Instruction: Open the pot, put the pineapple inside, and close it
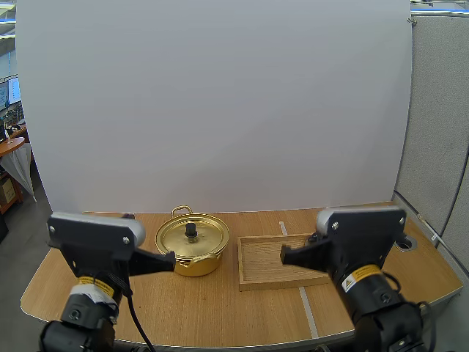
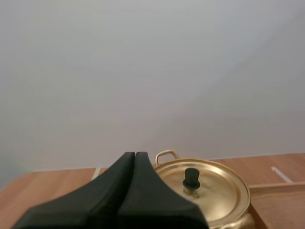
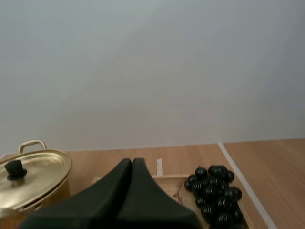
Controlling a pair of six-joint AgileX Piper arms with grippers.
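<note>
Grippers closed on nothing, both: left gripper a dark wedge just short of the pot, right gripper likewise, over the wooden tray; the lid is on, thin polished gold metal, probably light and slick, so I'd pinch its small black knob; the fruit in the tray is a bunch of grapes, not a pineapple — dark, glossy, soft, best taken gently across the cluster.

Office: grey cubicle partition, monitors on desk
</note>
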